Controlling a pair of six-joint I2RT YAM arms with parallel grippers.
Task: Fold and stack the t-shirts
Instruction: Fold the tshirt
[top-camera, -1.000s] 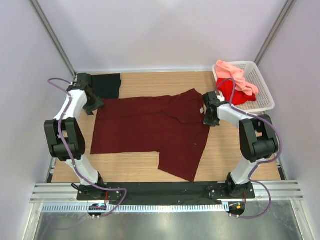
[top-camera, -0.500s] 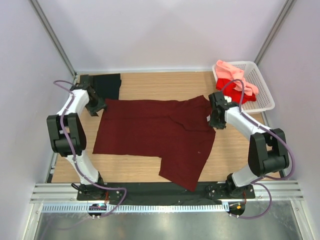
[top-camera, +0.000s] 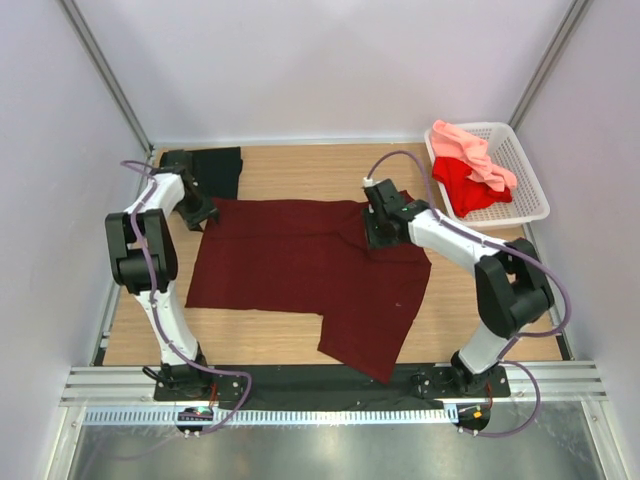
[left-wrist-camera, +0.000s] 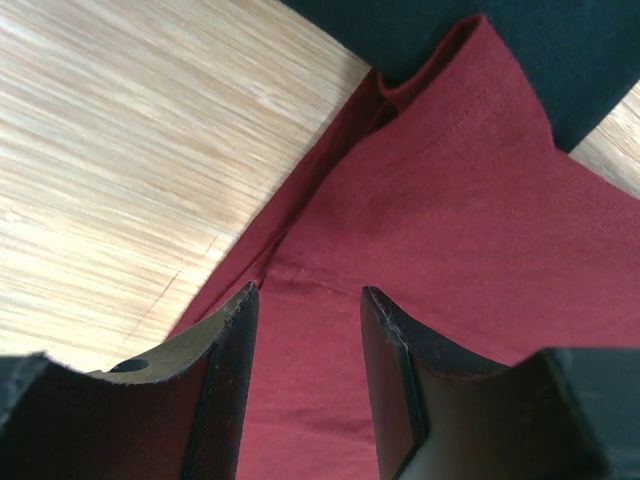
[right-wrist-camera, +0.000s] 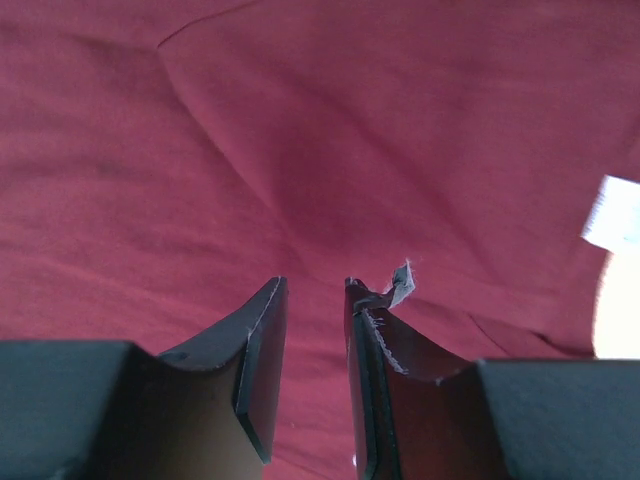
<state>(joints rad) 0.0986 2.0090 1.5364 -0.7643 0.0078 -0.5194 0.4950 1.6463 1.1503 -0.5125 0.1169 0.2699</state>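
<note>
**Maroon shirt spread out, both pincers near its far edge**

From above, the maroon shirt (top-camera: 300, 265) is lying spread on the table (top-camera: 300, 170). The left pincer (top-camera: 200, 212) is sitting at its far left corner, with the folded black shirt (top-camera: 212, 168) just beyond. The right pincer (top-camera: 378, 228) is sitting over the shirt's far right part. Well off to its right, the basket (top-camera: 520, 165) is holding the red shirt (top-camera: 470, 185) and the pink shirt (top-camera: 478, 152). The wrist is covering the right pincer's tips here, so contact with the cloth is hard to judge.

In the left wrist view, the jaws are standing apart and gripping nothing. Maroon cloth is lying under and ahead of them, its hem running ahead to the left. Its corner is meeting the black shirt ahead to the right. To fold cleanly, this pincer probably needs to close on the hem corner alone, clear of the black cloth.

In the right wrist view, the jaws are showing only a narrow gap with nothing visible between them, and maroon cloth is filling everything beyond. A white label (right-wrist-camera: 612, 225) is showing far to the right, cut off by the frame. A frayed scrap (right-wrist-camera: 400, 280) is clinging to one tip, and I cannot tell what it is.
</note>
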